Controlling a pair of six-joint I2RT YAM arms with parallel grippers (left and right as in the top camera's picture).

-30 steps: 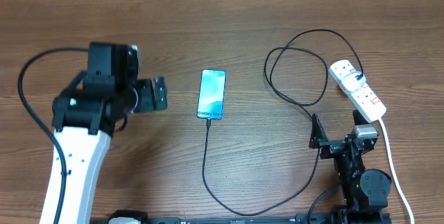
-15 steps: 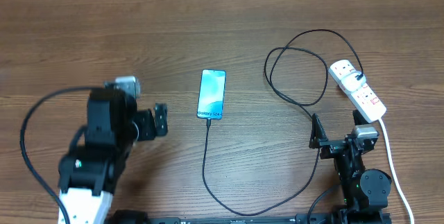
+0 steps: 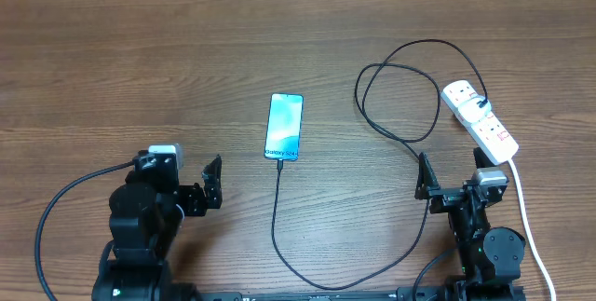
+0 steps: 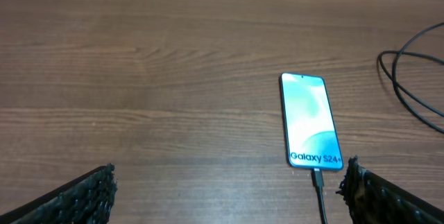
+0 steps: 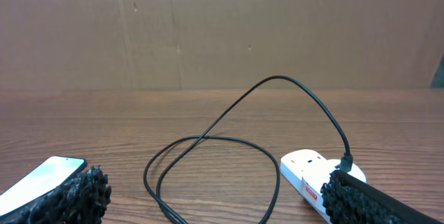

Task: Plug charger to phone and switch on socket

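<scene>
1. Left gripper [image 4: 225, 182]: nearest the bases. We list it with its jaws spread wide and holding nothing, well above the wooden table [image 3: 140, 59], short of the phone and to its left.
2. Right gripper [image 5: 211, 186]: we list it as likewise wide apart and empty, just short of the socket's near end.
3. Charger [image 3: 276, 210]: a thin black cable. We record its lowest bend between the two arms. One run climbs to the phone, and the other passes the right gripper and loops farther out.
4. Phone [image 3: 285, 127]: flat at mid-table, with its blue screen lit and facing up. We note the plug tip seated at its near short edge, below the dark lettering.
5. Socket [image 3: 480, 119]: a white strip lying aslant on the right, with the charger's other end plugged in near its far end. Red switch marks show, but we cannot tell their position. Its thick white cord [image 3: 526, 217] runs back past the right arm.
</scene>
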